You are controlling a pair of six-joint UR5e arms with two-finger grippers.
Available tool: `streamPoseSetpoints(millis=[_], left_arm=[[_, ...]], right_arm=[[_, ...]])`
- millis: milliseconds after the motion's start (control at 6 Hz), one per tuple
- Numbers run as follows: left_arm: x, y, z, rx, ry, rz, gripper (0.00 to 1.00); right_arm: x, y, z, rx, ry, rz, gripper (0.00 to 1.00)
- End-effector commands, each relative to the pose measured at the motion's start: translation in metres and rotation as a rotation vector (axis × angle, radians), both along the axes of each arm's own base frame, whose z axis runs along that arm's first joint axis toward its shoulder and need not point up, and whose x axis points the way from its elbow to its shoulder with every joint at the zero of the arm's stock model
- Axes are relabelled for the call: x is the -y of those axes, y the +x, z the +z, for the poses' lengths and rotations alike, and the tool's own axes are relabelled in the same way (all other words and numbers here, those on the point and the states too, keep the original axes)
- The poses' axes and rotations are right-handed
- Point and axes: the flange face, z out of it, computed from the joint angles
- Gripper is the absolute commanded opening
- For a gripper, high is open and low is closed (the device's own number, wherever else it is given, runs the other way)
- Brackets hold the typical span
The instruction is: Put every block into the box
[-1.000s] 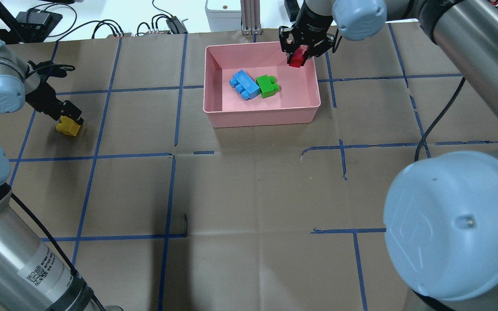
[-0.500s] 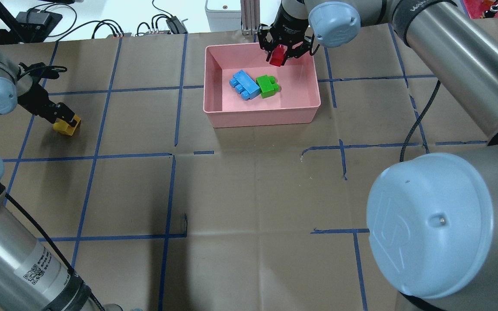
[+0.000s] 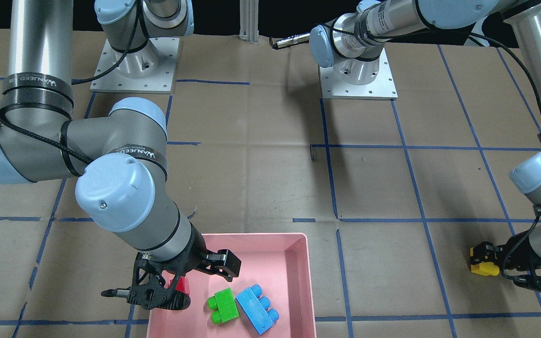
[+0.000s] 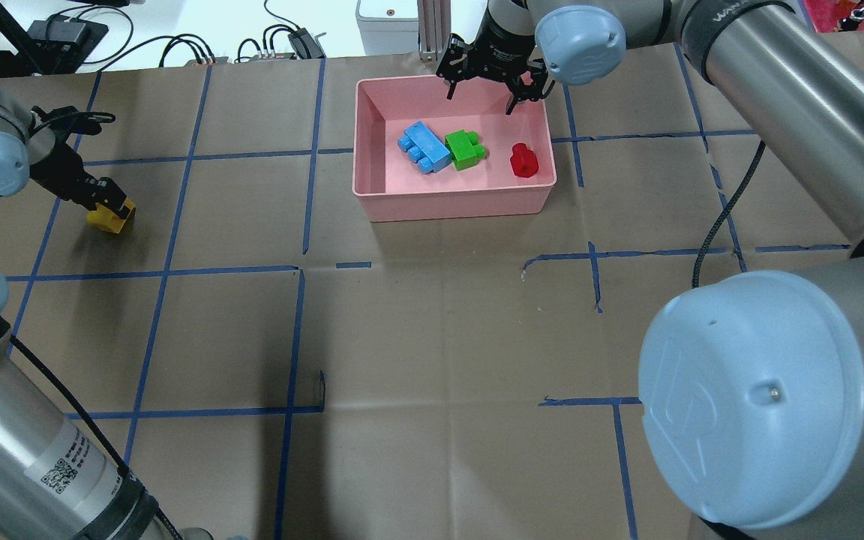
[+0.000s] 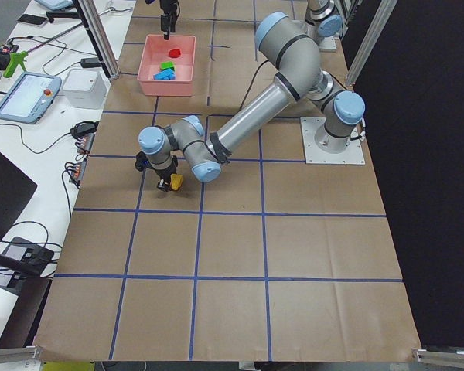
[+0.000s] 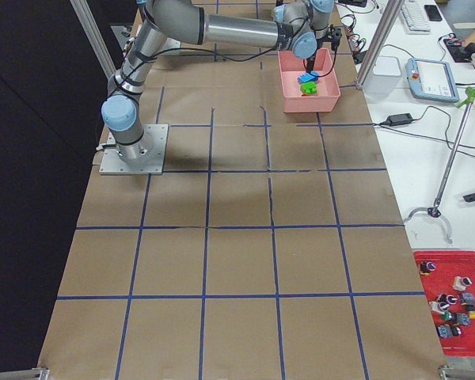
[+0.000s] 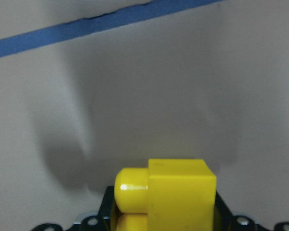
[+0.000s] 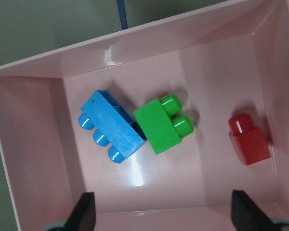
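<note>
The pink box (image 4: 454,204) stands at the far middle of the table. The light blue block (image 4: 424,147), the green block (image 4: 464,149) and the red block (image 4: 523,160) lie on its floor, the red one near its right wall. My right gripper (image 4: 480,103) hangs open and empty over the box's far wall; its wrist view shows all three blocks, with the red block (image 8: 249,139) at the right. My left gripper (image 4: 108,208) is at the far left of the table, closing on the yellow block (image 4: 109,218), which also shows in the left wrist view (image 7: 176,192).
Brown paper with a blue tape grid (image 4: 297,270) covers the table. Cables and a white unit (image 4: 387,19) lie beyond the far edge. The two arm bases (image 3: 134,65) stand on the robot's side of the table. A red tray of small parts (image 6: 451,305) sits off the table.
My right gripper has moved left over the box and opened; the red block has dropped from it to the box floor by the right wall. My left gripper with the yellow block has shifted slightly left.
</note>
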Motion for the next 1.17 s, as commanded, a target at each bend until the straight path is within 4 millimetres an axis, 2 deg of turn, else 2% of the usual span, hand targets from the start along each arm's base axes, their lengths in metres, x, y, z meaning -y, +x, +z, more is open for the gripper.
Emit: streamPoseSetpoints(millis=[0,167,333,500,667,833,1000], left_arm=[[0.008,-0.001,0.032,0.024,-0.035,-0.003,0.16],[0.021,-0.012,0.099,0.045,-0.034,-0.011,0.13],[0.046,-0.047,0.172,0.083,0.001,-0.002,0.13],[0.059,-0.077,0.221,0.070,0.034,0.081,0.13],[0.073,-0.133,0.239,0.061,0.048,0.163,0.13],[0.082,-0.212,0.241,0.022,0.046,0.301,0.13],[0.083,-0.280,0.241,-0.057,0.066,0.436,0.13]], right_arm=[[-0.001,-0.002,0.000,-0.011,0.001,0.001,1.00],[-0.005,-0.010,0.015,-0.015,-0.012,0.010,1.00],[-0.012,-0.035,0.063,-0.030,-0.108,0.123,1.00],[-0.029,-0.071,0.111,-0.084,-0.175,0.140,1.00],[-0.075,-0.083,0.131,-0.098,-0.124,0.131,1.00],[-0.129,-0.100,0.122,-0.116,-0.086,0.116,1.00],[-0.178,-0.117,0.112,-0.134,-0.067,0.203,1.00]])
